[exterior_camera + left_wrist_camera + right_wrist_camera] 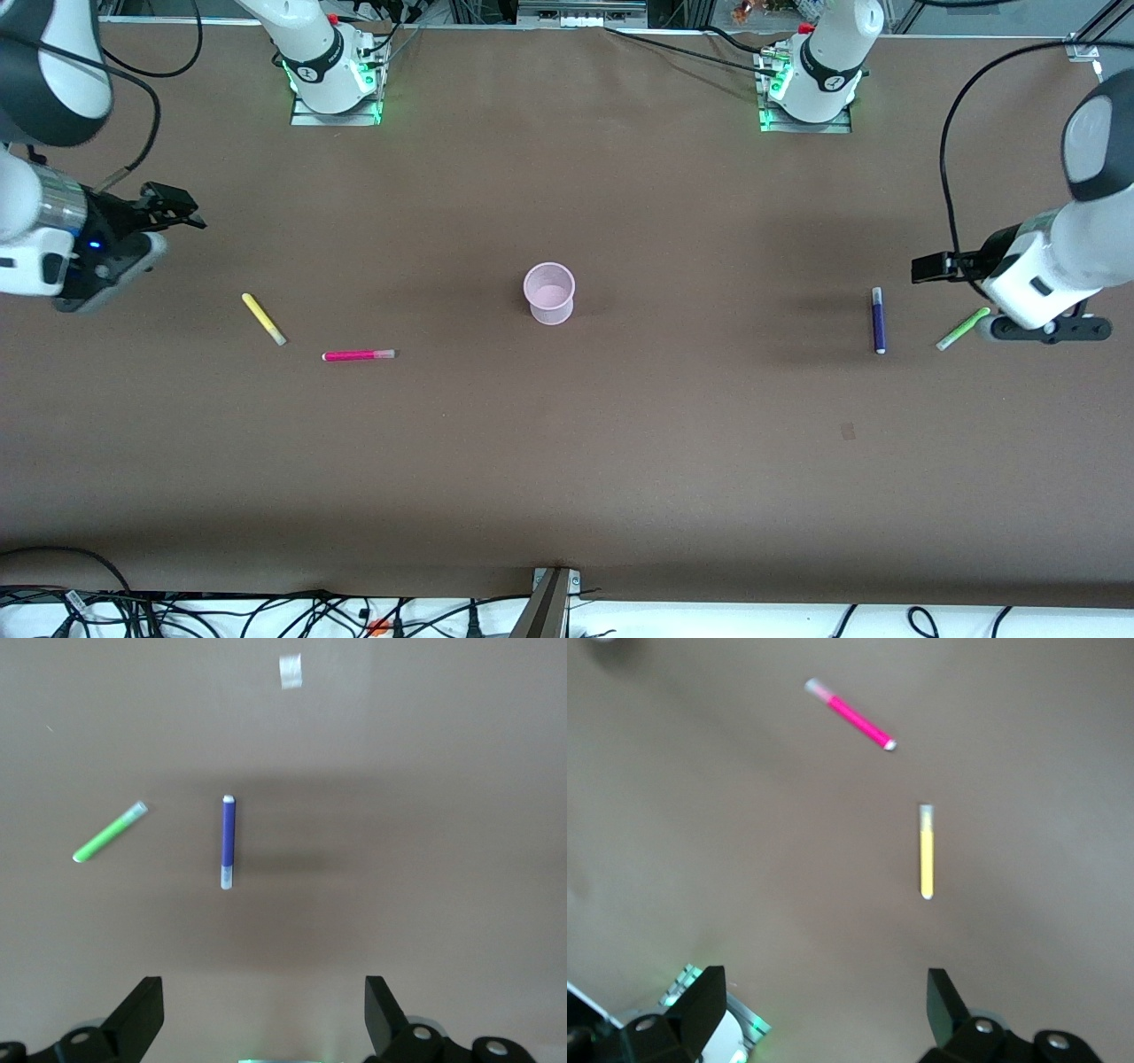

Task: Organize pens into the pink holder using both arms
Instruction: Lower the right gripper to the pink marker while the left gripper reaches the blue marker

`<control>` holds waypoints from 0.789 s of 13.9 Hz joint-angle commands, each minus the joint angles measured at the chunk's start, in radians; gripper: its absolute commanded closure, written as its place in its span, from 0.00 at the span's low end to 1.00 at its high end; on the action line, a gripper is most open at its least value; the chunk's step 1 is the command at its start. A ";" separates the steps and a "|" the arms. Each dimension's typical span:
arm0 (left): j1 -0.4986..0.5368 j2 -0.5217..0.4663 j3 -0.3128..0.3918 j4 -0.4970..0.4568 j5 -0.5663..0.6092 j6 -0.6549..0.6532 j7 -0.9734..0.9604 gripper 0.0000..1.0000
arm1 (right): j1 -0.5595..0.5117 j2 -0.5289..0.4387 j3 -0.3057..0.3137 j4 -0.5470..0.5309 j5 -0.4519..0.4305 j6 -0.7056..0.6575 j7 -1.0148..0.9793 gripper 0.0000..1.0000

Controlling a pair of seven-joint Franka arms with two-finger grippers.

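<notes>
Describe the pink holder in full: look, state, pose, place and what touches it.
The pink holder is a small round cup of translucent pale pink plastic, narrowing slightly toward its base. It stands upright on the brown table, mouth open and nothing inside. It sits mid-table between the two pairs of pens, a little farther from the front camera than the magenta pen. Only the table touches it; no pen and neither hand is near.
</notes>
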 commanded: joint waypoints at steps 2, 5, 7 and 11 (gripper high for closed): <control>0.068 0.090 -0.005 -0.089 0.021 0.142 0.114 0.00 | 0.006 0.033 0.055 -0.161 0.000 0.203 -0.130 0.00; 0.073 0.091 -0.005 -0.207 0.073 0.301 0.119 0.00 | 0.005 0.046 0.059 -0.289 0.037 0.417 -0.386 0.00; 0.073 0.087 -0.007 -0.329 0.136 0.471 0.119 0.00 | 0.003 0.076 0.057 -0.363 0.046 0.545 -0.467 0.00; 0.093 0.117 -0.007 -0.402 0.138 0.645 0.177 0.00 | 0.006 0.081 0.075 -0.459 0.044 0.745 -0.479 0.00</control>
